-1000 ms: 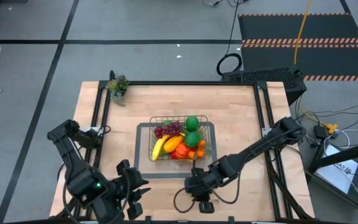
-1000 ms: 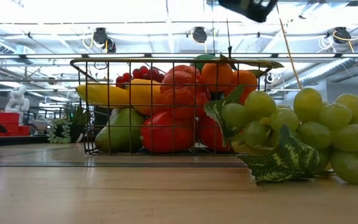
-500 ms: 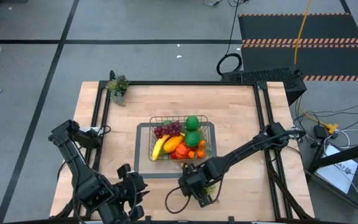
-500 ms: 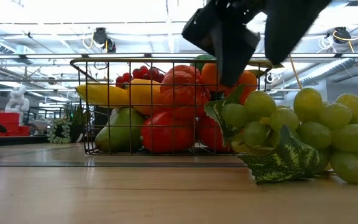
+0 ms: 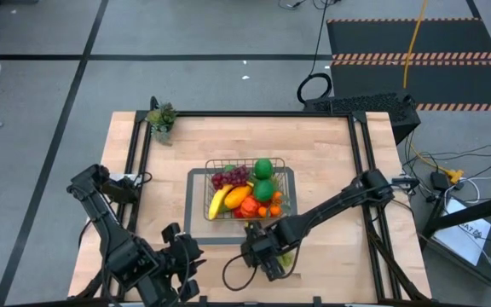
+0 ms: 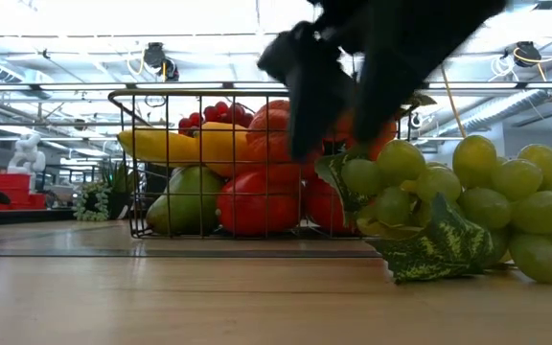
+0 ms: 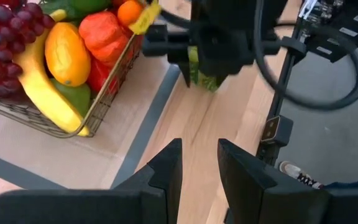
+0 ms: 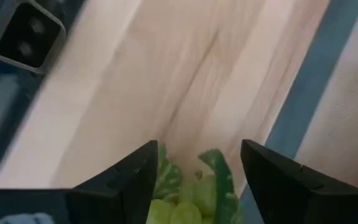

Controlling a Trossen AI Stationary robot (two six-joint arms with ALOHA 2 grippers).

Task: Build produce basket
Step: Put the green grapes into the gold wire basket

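Observation:
The wire basket [image 5: 209, 189] stands mid-table on its dark base, filled with produce: banana [image 5: 218, 203], red grapes [image 5: 231, 177], green balls [image 5: 263, 168], oranges, red fruits. A bunch of green grapes [image 6: 468, 206] with a leaf lies on the wood in front of the basket's near right corner. My right gripper [image 8: 197, 171] is open and points down over this bunch, one finger on either side of its leafy end [image 8: 194, 190]. My left gripper [image 7: 199, 165] hangs near the table's near left edge, a narrow empty gap between its fingers.
A small potted plant [image 5: 162, 118] stands at the far left corner. Black rails [image 5: 361, 170] run along the table's sides. A small grey box [image 8: 27, 34] sits at the near edge close to the grapes. Bare wood lies left and right of the basket.
My right gripper has come down from above and moved toward the table's left, rolling its wrist, until it stands over the green grapes. The grapes and the basket have not moved.

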